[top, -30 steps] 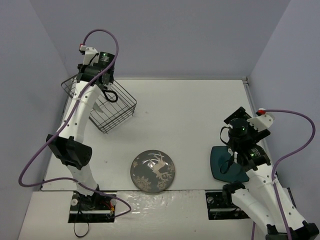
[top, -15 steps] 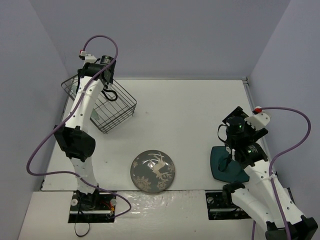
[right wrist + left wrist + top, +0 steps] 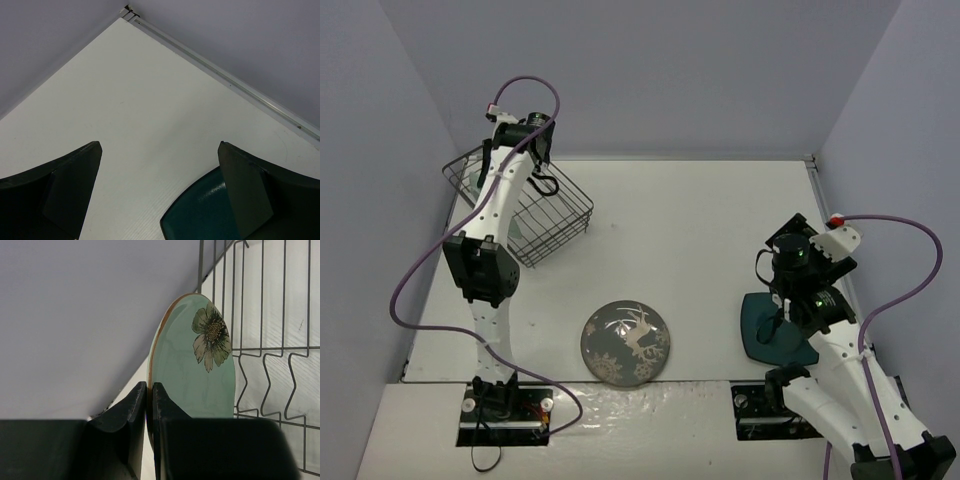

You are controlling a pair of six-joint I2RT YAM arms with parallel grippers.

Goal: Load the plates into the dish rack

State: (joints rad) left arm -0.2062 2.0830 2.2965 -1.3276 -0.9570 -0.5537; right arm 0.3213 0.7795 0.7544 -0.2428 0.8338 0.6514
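Note:
My left gripper (image 3: 149, 390) is shut on the lower edge of the pale mint-green plate (image 3: 195, 375), which stands on edge with its flower mark at the top. In the top view this plate (image 3: 478, 185) shows faintly through the wires at the far left of the dish rack (image 3: 563, 215), under my left wrist. The grey deer plate (image 3: 626, 342) lies flat at the near middle of the table. The dark teal plate (image 3: 775, 338) lies at the near right. My right gripper (image 3: 160, 185) is open and empty, hovering over the teal plate's (image 3: 210, 215) far edge.
The rack's wire grid (image 3: 265, 340) stands just right of the mint plate. The lilac wall (image 3: 75, 315) is close on its left. A table-edge rail (image 3: 215, 75) runs beyond the teal plate. Purple cables (image 3: 430, 270) loop beside both arms.

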